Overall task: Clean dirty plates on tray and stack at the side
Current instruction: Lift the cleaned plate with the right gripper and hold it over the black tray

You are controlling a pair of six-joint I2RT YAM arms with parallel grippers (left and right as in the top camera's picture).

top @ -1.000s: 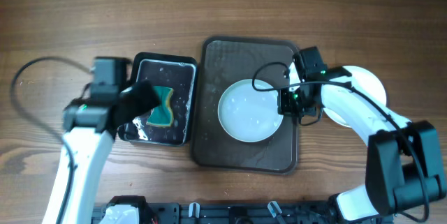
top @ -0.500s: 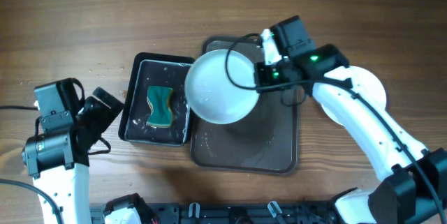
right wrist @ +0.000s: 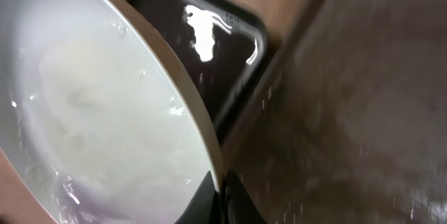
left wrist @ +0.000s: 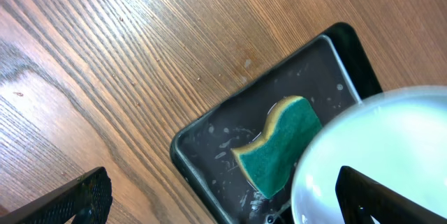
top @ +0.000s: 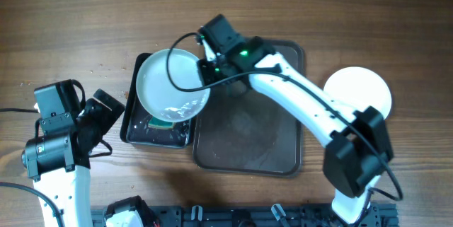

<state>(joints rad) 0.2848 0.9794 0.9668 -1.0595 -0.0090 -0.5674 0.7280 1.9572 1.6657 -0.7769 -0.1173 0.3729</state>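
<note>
- Jaws first: my right jaws are pinching the rim of the held plate (top: 172, 85). In the right wrist view that rim runs straight down into the dark fingertips at the bottom edge. My left jaws are spread wide with nothing between them, one tip showing in each lower corner of the left wrist view.
- Wooden worktop (top: 71, 15) carries everything.
- Right arm (top: 304, 100) reaches across from the right, over the tray, to its far left corner. Left arm (top: 60, 149) sits well off at the left, apart from both trays.
- Big brown tray (top: 248, 142) lies mid-worktop, its surface wet and glossy.
- Small black tray (top: 134, 114) sits just beside the brown tray's left edge, with water on its floor.
- Held plate hangs above the small black tray, covering its upper right part and jutting a little past it toward the brown tray. Its face is white, with wet streaks along the near edge. The right jaws grip it on the side nearest the brown tray.
- Second white plate (top: 357, 92) rests on the worktop just right of the brown tray. I cannot tell whether another lies under it.
- Green sponge (left wrist: 279, 144) with a pale edge lies in the black tray, partly under the held plate.
</note>
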